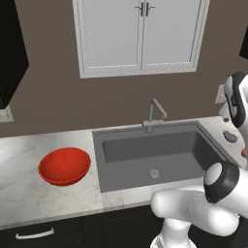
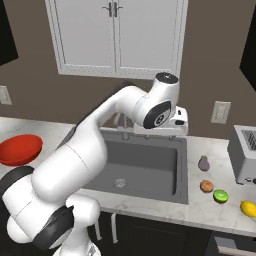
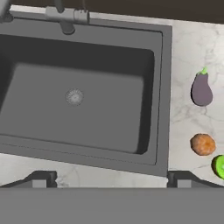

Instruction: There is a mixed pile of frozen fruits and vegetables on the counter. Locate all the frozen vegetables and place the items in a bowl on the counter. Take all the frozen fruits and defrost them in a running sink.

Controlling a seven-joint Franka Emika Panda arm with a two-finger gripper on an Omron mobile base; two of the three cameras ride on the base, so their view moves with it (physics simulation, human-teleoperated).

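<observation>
Gripper (image 3: pixel 111 177) hangs over sink (image 3: pixel 87 96) front edge, jaws spread wide, nothing held. Eggplant (image 3: pixel 201 89), orange piece (image 3: pixel 203 144), green piece (image 3: pixel 220 166), yellow piece (image 2: pixel 248 208) all sit on counter (image 3: pixel 192 48) right of sink. Red bowl (image 1: pixel 64 166) empty, far left. Best bet imo: swing right, centre over eggplant, drop straight down, pinch across narrow body.

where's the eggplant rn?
The eggplant lies on the counter right of the sink in the right base view, behind the orange piece and the green piece.
</observation>
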